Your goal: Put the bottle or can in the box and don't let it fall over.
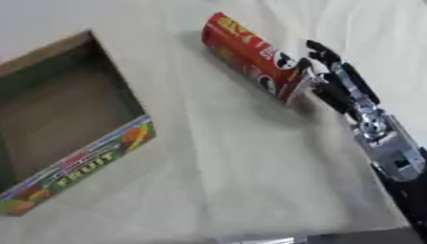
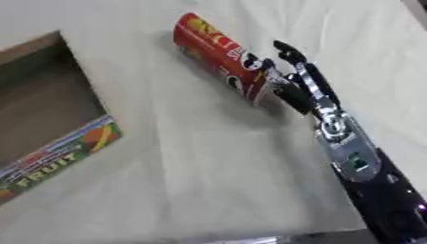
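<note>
A tall red can (image 1: pixel 250 53) with yellow lettering and a pale base lies on its side on the cloth-covered table, slanting across the picture. My right hand (image 1: pixel 332 82) comes in from the lower right and sits against the can's lower right side. Its thumb (image 2: pixel 269 65) lies on the can's near face, and its fingers (image 2: pixel 289 52) reach fairly straight past the can's right edge, so the hand is open. The open cardboard box (image 1: pixel 79 167) with a "FRUIT" print on its front wall lies at the left, and nothing shows inside it. My left hand is out of view.
A pale cloth (image 1: pixel 217 157) covers the table between the box and the can. The table's near edge (image 1: pixel 333 236) runs along the bottom right. My right forearm (image 1: pixel 392 152) crosses the lower right corner.
</note>
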Motion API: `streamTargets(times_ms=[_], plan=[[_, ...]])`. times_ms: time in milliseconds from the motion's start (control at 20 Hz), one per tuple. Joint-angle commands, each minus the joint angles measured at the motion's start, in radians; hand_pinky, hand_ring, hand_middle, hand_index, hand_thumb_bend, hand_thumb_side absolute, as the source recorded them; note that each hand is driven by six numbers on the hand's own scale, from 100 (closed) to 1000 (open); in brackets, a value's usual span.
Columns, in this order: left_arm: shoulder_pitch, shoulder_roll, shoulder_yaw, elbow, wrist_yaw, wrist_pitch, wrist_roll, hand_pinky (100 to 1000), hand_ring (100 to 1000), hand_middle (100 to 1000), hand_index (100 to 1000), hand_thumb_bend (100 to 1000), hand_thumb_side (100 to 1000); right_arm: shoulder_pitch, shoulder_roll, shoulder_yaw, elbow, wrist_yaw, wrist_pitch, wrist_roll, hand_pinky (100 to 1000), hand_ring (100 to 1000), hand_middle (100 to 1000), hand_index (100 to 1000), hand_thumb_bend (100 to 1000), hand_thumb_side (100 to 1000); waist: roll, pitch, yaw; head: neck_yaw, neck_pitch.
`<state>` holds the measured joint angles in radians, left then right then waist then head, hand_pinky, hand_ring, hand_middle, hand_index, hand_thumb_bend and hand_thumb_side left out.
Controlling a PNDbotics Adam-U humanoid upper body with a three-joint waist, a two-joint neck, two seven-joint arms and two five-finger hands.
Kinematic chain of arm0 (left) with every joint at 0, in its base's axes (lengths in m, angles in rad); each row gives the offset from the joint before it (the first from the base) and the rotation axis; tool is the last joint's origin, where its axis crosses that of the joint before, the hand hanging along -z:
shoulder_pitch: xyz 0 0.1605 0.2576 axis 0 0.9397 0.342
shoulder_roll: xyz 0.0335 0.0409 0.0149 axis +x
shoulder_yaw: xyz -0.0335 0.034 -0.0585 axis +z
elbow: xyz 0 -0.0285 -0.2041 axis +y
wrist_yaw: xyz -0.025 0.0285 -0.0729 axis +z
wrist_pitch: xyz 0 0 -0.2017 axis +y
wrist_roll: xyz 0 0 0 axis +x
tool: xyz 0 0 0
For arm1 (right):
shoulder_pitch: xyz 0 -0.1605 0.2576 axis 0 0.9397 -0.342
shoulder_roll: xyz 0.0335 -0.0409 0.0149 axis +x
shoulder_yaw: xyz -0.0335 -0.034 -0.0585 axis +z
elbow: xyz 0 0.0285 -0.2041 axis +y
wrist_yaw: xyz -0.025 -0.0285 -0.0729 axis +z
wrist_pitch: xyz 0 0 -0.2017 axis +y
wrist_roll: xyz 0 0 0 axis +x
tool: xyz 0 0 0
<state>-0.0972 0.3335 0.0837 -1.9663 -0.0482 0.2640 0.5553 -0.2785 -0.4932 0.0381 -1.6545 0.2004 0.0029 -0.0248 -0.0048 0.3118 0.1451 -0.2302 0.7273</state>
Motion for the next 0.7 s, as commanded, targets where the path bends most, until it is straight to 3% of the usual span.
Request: streamTargets(times_ms=[50,700], plan=[[-0.008,0.016,0.003,-0.015,0.0,-0.002,-0.002,427,803,894,698,256,639,-0.011,-0.011,-0.002,-0.022,0.002,0.0,-0.002,635,1000,1000,1000,100,858,0.003,0.0,0.003,0.0,-0.011],[-0.009,0.014,0.003,-0.014,0.003,-0.003,-0.004,428,803,894,698,253,641,-0.029,-0.01,0.012,0.015,0.024,-0.012,0.008,634,1000,1000,1000,100,850,-0.001,0.002,0.009,-0.003,-0.016]])
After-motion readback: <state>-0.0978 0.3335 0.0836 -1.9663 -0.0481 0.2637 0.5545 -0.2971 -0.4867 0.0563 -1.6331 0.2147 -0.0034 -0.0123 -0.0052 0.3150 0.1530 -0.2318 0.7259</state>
